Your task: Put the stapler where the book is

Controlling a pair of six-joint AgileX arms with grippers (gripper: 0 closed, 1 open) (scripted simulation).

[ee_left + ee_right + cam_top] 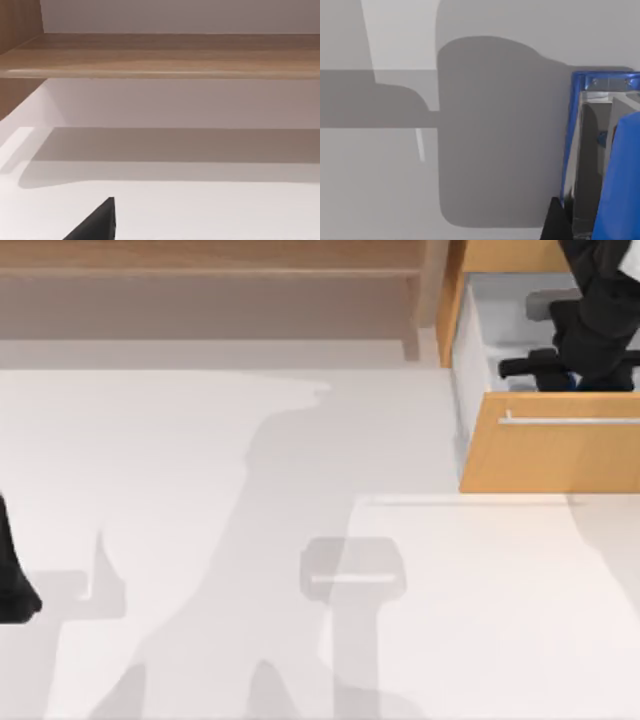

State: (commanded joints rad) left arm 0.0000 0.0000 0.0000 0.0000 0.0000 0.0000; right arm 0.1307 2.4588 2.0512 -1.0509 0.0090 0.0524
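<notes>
The stapler [620,180] is bright blue with a metal inner part and sits very close to the right wrist camera, over the pale drawer floor [495,150]. A dark fingertip [555,222] presses against its edge. From above, my right gripper [560,370] reaches down inside the open drawer [480,350] at the back right, shut on the stapler, of which a blue sliver [571,381] peeks out below the fingers. The book is hidden. My left arm [12,585] is parked at the table's left edge.
The drawer's orange wooden front [560,455] with a metal handle [570,421] juts out over the white table [200,490]. A wooden shelf [200,260] runs along the back, with an upright post [432,290] beside the drawer.
</notes>
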